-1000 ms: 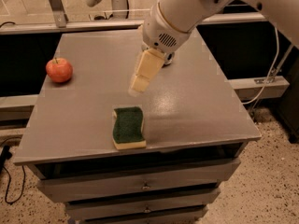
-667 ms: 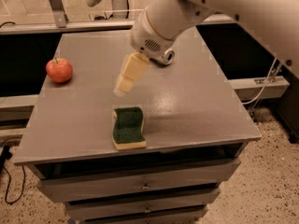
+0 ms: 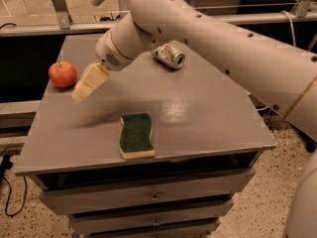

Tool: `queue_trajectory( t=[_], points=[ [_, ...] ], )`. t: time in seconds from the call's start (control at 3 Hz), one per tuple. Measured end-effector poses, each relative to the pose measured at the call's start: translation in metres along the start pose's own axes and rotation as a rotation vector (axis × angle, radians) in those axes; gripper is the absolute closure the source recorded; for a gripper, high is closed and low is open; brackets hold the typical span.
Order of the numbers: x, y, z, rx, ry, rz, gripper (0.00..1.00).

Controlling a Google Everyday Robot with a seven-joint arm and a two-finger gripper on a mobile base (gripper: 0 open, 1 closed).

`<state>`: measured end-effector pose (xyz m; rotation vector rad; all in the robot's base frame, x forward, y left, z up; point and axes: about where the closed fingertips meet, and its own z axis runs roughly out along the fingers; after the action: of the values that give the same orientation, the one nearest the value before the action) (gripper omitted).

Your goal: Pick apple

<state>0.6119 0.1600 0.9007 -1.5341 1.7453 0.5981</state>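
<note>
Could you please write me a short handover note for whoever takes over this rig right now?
Gripper: above the left part of the table, just right of the apple, not touching it.
Apple: upright near the table's left edge, stem up, not grasped.
Also on the table: a crushed can at the back and a green sponge near the front edge.
Done: the gripper is close to the apple.
Left: close in on the apple, grasp it, lift it.
</note>
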Motion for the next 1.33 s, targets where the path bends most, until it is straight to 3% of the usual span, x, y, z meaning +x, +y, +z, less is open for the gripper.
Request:
queue_trajectory(
  t=[0.67, 1.33],
  points=[
    [-0.036, -0.016, 0.073, 0.02, -0.133, 0.084, 0.0],
    [-0.038, -0.028, 0.118, 0.074, -0.178, 0.117, 0.0]
  ],
)
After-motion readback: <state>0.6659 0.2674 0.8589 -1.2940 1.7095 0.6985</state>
